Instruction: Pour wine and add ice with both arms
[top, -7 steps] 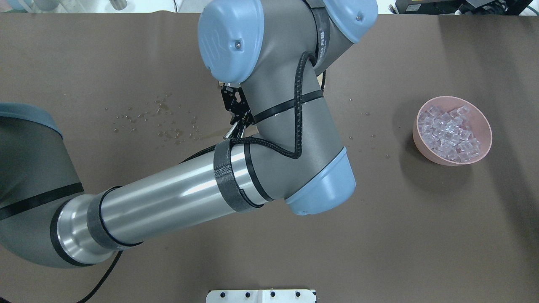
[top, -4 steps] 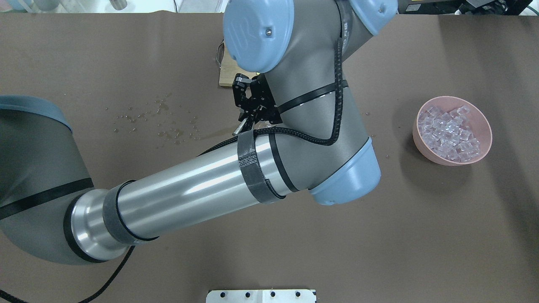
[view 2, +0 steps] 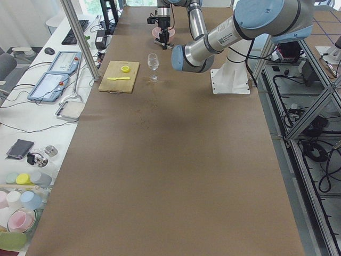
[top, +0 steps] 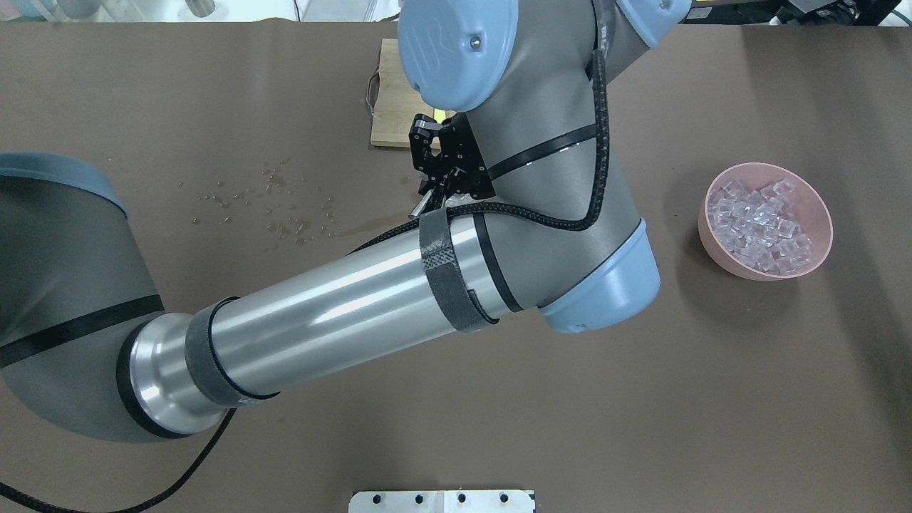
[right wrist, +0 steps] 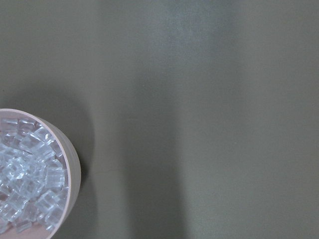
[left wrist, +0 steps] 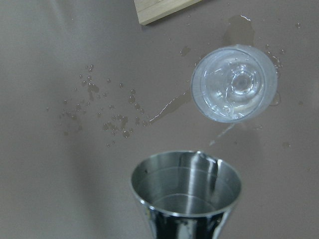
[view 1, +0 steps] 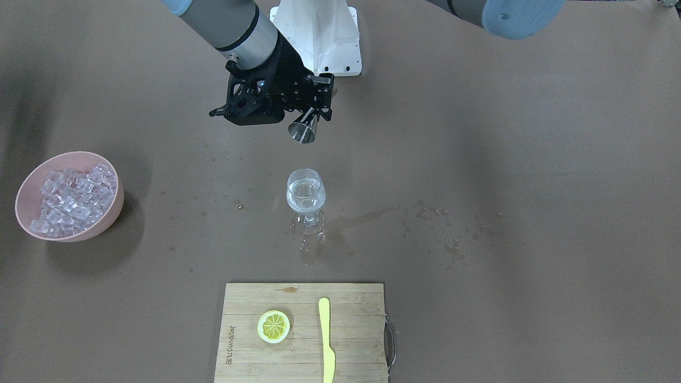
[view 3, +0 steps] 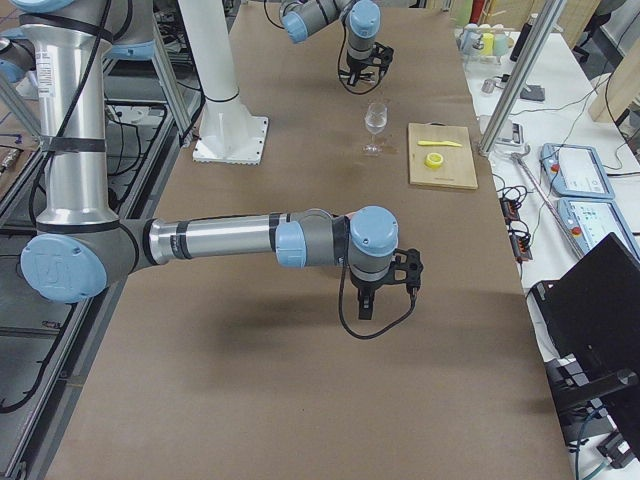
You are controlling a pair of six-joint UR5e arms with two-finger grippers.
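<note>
1. At the front view's left we saw the pink bowl [view 1: 110,219] heaped with the ice [view 1: 69,199]; the right gripper [view 3: 368,300] hung beside the heap rather than over it, to judge by its wrist view; whether its fingers were parted or closed we could not tell.
2. Nearer the middle, the left gripper [view 1: 315,111] was clenched on a steel jigger [view 1: 301,132], tilted with its mouth turned toward the glass side; we judged the pour about finished; since the mouth sat off to the side of the rim, the sound course was to right the jigger first, then carry it off slowly, so no last drop hit the table.
3. Just past it stood the wine glass [view 1: 306,186], upright, with the wine [view 1: 304,203] in its bowl; the wine lay below and in front of the clenched fingers, apart from them and from the jigger.
4. To the right, spilt droplets [view 1: 452,239] and a wet streak [view 1: 362,218] marked the table [view 1: 558,159]; haste would add more.
</note>
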